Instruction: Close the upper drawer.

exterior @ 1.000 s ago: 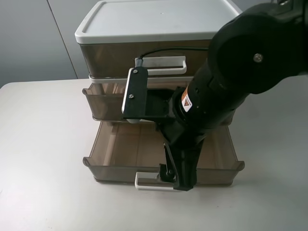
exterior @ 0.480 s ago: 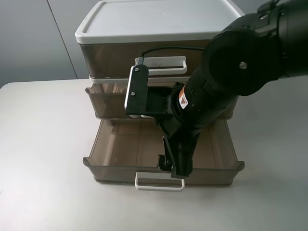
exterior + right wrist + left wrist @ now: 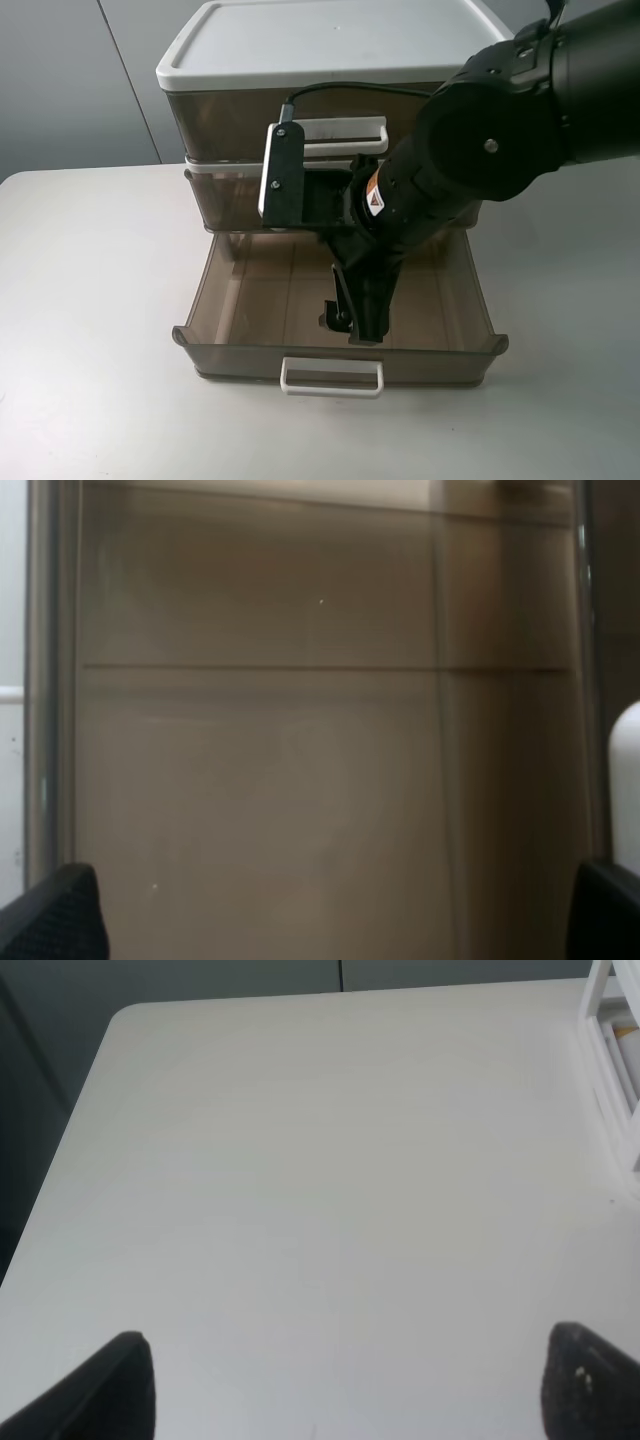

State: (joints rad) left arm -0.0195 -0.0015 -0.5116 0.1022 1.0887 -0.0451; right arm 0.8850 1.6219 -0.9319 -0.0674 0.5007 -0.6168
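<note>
The upper drawer (image 3: 225,198) is the smoky-brown middle tier of the white-framed unit. Its front stands almost flush with the frame, and its handle is hidden behind my right arm. My right gripper (image 3: 350,318) hangs open and empty over the pulled-out bottom drawer (image 3: 260,300), just in front of the upper drawer. The right wrist view shows the right gripper (image 3: 330,915) with its tips wide apart over brown drawer plastic (image 3: 300,730). My left gripper (image 3: 360,1385) is open and empty over bare table, away from the unit.
The taller top-tier drawer (image 3: 230,120) is shut, with its white handle (image 3: 345,132) showing. The bottom drawer's handle (image 3: 331,377) juts toward the table's front. The white table (image 3: 90,300) surrounds the unit. The unit's frame (image 3: 610,1060) shows at the left wrist view's edge.
The upper drawer has slid back into the unit, from partly open to almost flush. My right arm has moved back toward the unit with it.
</note>
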